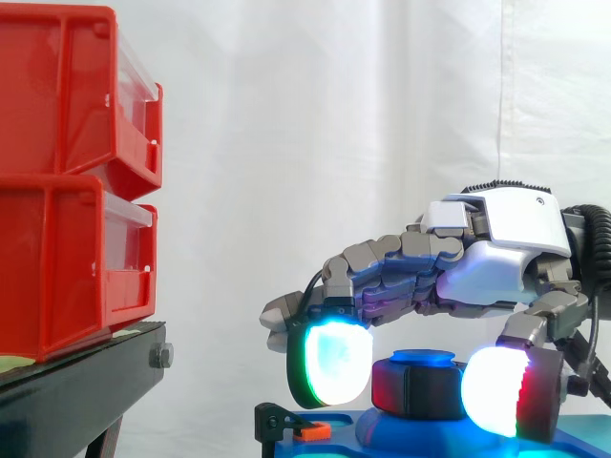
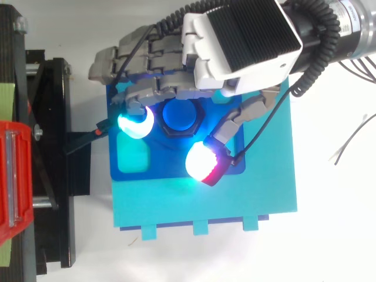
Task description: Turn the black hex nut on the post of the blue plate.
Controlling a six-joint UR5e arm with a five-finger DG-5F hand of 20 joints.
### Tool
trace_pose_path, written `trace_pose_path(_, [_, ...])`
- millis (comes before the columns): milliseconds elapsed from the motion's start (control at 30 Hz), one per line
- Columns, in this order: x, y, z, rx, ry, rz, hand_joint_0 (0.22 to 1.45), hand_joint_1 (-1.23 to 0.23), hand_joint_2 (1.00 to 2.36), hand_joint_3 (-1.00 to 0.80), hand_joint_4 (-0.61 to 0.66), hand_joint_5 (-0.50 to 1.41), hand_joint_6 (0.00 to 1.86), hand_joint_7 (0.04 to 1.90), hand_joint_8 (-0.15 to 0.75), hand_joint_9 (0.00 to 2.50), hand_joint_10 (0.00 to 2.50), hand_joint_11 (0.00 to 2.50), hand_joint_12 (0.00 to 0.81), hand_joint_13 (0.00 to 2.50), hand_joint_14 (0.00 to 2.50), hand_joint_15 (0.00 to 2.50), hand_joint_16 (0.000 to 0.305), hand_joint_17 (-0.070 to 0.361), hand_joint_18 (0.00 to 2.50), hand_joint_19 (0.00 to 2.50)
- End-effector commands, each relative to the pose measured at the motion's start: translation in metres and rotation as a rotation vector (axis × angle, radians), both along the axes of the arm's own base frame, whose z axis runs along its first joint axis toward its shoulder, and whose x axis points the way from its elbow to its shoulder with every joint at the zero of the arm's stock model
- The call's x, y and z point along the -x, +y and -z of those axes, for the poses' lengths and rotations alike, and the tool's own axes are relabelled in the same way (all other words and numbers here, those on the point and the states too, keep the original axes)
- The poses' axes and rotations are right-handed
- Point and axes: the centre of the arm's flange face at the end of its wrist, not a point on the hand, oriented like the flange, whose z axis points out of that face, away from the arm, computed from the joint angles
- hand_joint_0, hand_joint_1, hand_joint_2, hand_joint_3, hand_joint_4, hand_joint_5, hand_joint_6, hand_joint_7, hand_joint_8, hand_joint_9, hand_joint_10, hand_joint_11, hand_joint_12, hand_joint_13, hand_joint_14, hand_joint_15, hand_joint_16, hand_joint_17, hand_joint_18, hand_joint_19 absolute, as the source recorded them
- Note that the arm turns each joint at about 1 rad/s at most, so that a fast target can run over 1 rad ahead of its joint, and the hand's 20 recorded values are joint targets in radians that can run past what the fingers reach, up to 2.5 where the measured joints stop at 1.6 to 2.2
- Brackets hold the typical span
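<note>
The black hex nut [image 1: 427, 390] sits on the blue post [image 2: 179, 114] of the blue plate [image 2: 176, 167]. My hand [image 1: 496, 239] hovers low over it, reaching in from the right. Its fingers curl down round the nut. A cyan-green glowing pad [image 1: 329, 365] stands at the nut's left side. The thumb's white-red pad [image 2: 204, 163] stands at the nut's front right. In the top view the palm [image 2: 241, 38] covers the plate's far part, and the nut [image 2: 167, 130] shows as a dark rim round the post.
The blue plate lies on a turquoise base [image 2: 205, 202]. An orange-tipped clamp [image 1: 307, 429] sits at the plate's left edge. Stacked red bins [image 1: 72, 181] stand on a black stand [image 1: 86, 382] to the left. Loose thin wires [image 2: 352, 141] lie at the right.
</note>
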Motion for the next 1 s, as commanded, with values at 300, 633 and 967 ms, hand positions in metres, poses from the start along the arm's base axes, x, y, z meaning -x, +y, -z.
trace_pose_path(300, [0.0008,-0.0035,-0.0003,0.001,-0.003,0.003,0.22,-0.62,1.00,-0.50,0.42,-0.27,0.50,1.07,0.385,0.22,0.00,0.09,0.508,0.36,0.00,0.14,0.079,0.178,0.46,0.27])
trace_pose_path(633, [0.0013,-0.0056,-0.0003,0.007,-0.005,0.006,0.23,-0.34,1.00,-0.50,0.42,-0.20,0.50,1.02,0.392,0.33,0.00,0.03,0.498,0.37,0.00,0.14,0.079,0.177,0.47,0.31])
trace_pose_path(967, [0.0024,-0.0089,0.0016,0.007,-0.002,0.009,0.28,-0.14,1.00,-0.50,0.42,-0.18,0.50,1.03,0.369,0.35,0.00,0.00,0.476,0.37,0.00,0.13,0.074,0.167,0.44,0.34])
